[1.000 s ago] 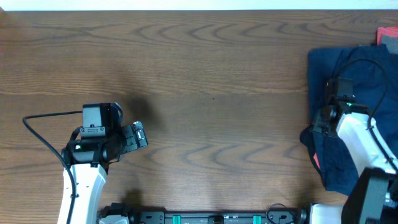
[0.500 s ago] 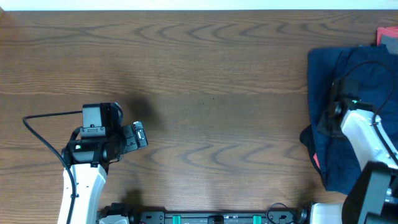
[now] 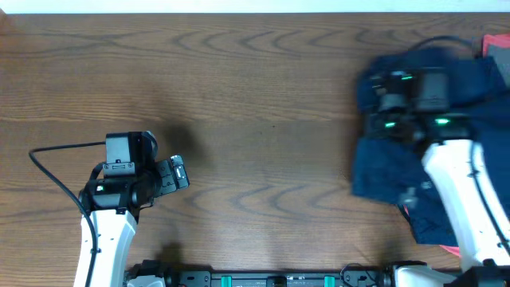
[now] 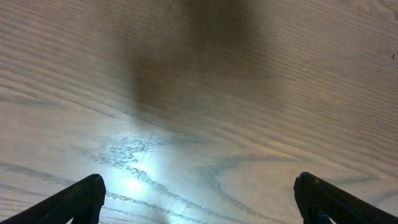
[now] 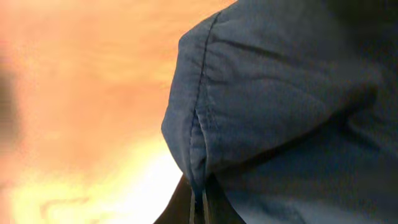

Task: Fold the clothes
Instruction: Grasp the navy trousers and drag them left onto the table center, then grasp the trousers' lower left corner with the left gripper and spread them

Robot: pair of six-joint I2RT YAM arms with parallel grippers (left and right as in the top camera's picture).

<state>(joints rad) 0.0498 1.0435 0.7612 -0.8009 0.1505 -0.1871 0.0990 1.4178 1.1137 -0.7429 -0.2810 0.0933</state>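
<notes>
The left hand (image 3: 177,174) hovers near the front-left corner of the worktop (image 3: 263,119), fingers spread wide. The right arm (image 3: 458,183) reaches along the right edge, right hand (image 5: 199,202) pinched tight on the clothes (image 5: 280,112).

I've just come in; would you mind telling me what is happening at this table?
The right gripper is shut on a seamed edge of a dark navy blue cloth garment, which lies bunched at the right side of the wooden table. The left gripper hangs open over bare wood, holding nothing. No neat fold shows yet.
</notes>
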